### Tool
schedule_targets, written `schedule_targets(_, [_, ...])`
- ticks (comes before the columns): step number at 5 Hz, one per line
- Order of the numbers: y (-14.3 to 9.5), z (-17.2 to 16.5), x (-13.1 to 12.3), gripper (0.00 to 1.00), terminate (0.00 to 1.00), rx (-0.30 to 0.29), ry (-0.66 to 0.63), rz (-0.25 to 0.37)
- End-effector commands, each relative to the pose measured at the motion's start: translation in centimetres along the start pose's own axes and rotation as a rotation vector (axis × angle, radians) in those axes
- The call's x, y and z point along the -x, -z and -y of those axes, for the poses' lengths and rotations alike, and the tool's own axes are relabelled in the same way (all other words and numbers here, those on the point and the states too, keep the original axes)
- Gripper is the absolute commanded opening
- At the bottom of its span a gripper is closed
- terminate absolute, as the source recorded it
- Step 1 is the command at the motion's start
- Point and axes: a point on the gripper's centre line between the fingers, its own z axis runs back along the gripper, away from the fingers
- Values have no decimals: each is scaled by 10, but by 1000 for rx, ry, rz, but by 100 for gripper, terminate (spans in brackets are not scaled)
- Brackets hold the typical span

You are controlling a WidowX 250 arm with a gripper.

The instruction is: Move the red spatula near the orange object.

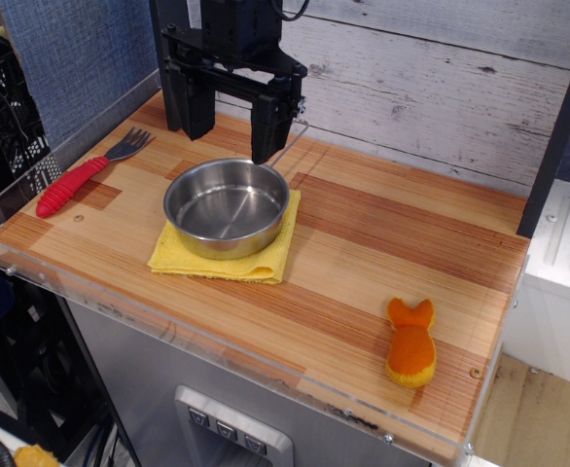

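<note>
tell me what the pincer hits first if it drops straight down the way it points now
Probably the bare wooden table just behind the steel pan, maybe its wire handle. The pincer is open and empty; depth is unclear from this single view.

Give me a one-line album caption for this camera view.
Open robot hand hovers behind a steel pan; red spatula and orange object lie far apart.
</note>
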Motion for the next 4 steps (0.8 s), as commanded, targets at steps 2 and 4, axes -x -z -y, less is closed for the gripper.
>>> schedule_targets(2, [-54,-149,9,100,0,132,-3,104])
schedule_targets(4, [-49,-138,11,100,0,111,15,88])
